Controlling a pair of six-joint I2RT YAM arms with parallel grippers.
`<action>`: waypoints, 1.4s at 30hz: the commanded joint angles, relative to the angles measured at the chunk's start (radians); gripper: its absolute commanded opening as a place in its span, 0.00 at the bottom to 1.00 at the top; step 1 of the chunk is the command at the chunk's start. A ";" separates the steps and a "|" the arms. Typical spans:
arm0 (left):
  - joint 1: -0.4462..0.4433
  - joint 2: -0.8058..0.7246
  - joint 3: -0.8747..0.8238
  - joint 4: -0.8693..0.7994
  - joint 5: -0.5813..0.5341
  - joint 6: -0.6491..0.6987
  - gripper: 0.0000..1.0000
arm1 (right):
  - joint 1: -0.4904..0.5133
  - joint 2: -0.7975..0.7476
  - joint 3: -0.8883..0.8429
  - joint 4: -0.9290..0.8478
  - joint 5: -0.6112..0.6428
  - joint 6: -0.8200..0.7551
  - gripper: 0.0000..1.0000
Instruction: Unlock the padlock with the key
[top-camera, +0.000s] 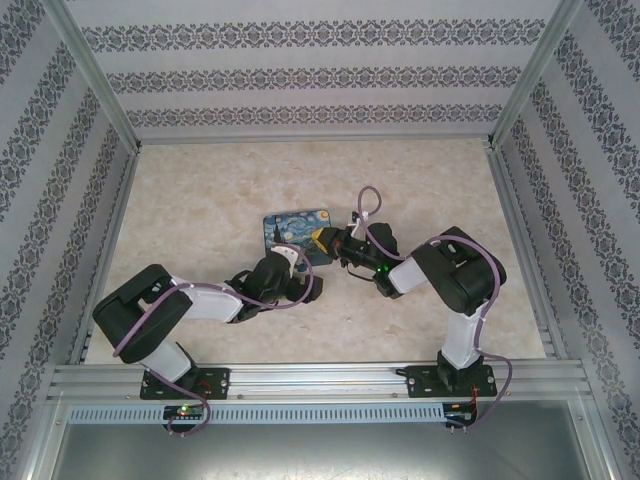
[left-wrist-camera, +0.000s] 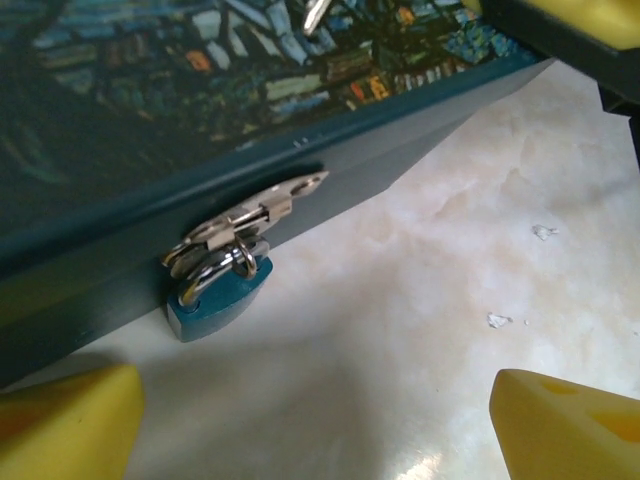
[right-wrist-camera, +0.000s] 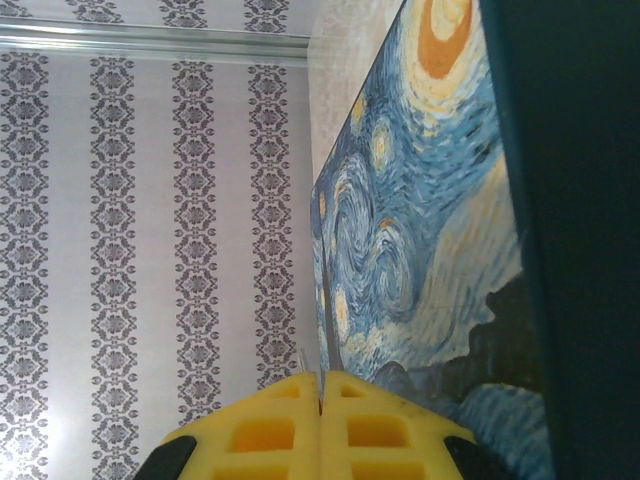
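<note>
1. The tiny blue-bodied padlock (left-wrist-camera: 220, 295) with a thin silvery shackle hangs from the metal hasp (left-wrist-camera: 262, 212) on the side wall of the square blue-and-yellow swirly painted tin box (left-wrist-camera: 400, 140), down by the pale marbled table (left-wrist-camera: 470, 260).
2. The left gripper (left-wrist-camera: 320, 425) faces the padlock from nearby, its yellow fingers spread wide with nothing between them.
3. The right gripper (right-wrist-camera: 322, 410) is beside the box's painted lid, its yellow fingers pressed together.

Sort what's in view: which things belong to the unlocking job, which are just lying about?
Job: padlock; hasp it hangs on; painted box; silvery tip over it, probably the key.
Lying about: two white flecks on the table.
</note>
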 joint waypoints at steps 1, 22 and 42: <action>-0.011 0.031 0.011 0.072 -0.080 0.056 0.90 | -0.007 0.029 0.009 -0.009 0.009 -0.009 0.00; 0.004 0.092 0.067 0.291 0.104 -0.128 0.90 | -0.011 0.061 0.006 -0.023 0.018 -0.010 0.00; 0.068 0.033 -0.047 0.382 0.076 -0.260 0.93 | -0.017 0.070 -0.005 -0.005 0.027 0.004 0.00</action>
